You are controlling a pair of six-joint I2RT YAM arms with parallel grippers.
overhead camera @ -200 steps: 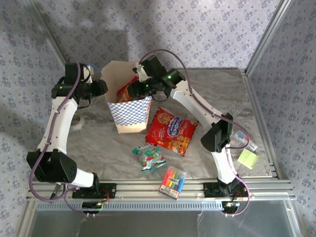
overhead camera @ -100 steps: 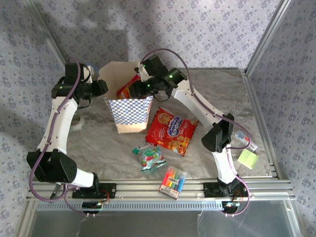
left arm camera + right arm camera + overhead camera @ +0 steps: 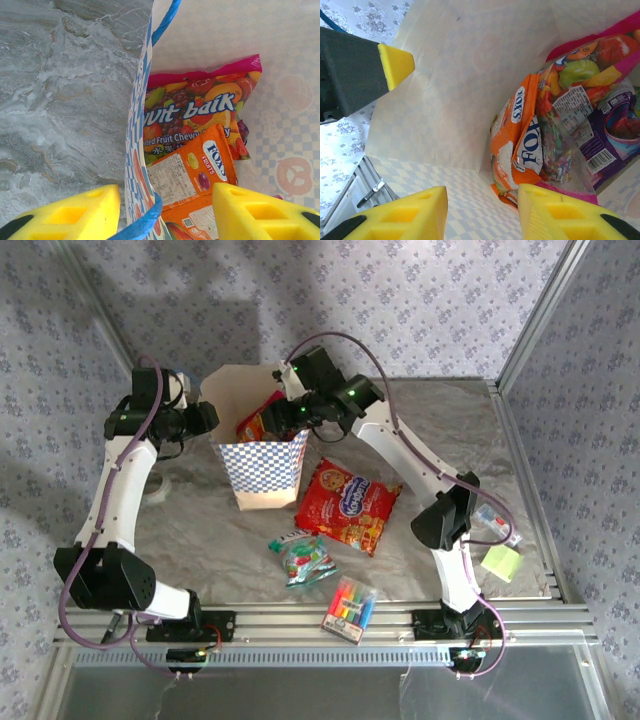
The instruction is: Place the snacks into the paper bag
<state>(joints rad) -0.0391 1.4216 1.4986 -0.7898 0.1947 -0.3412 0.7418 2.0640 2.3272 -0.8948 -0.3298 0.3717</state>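
The paper bag (image 3: 262, 462) stands upright at the back left, mouth open. Inside lie a pink-edged candy bag (image 3: 200, 100), an orange-white packet (image 3: 520, 145) and a purple packet (image 3: 620, 130). My right gripper (image 3: 287, 416) hangs open over the bag's mouth, with nothing between its fingers (image 3: 415, 215). My left gripper (image 3: 205, 418) is open and straddles the bag's left wall (image 3: 137, 150), with the blue cord handle (image 3: 142, 225) in the gap. On the table lie the large red cookie bag (image 3: 348, 505) and a green-red packet (image 3: 305, 560).
A clear pack of coloured markers (image 3: 350, 608) lies near the front rail. A yellow sticky-note pad (image 3: 501, 562) and a small clear item (image 3: 495, 520) sit at the right, by the right arm's elbow. Patterned walls close in the table.
My right gripper has drawn slightly up and back over the bag's mouth. The bag's top edge has shifted a little. The left arm holds still.
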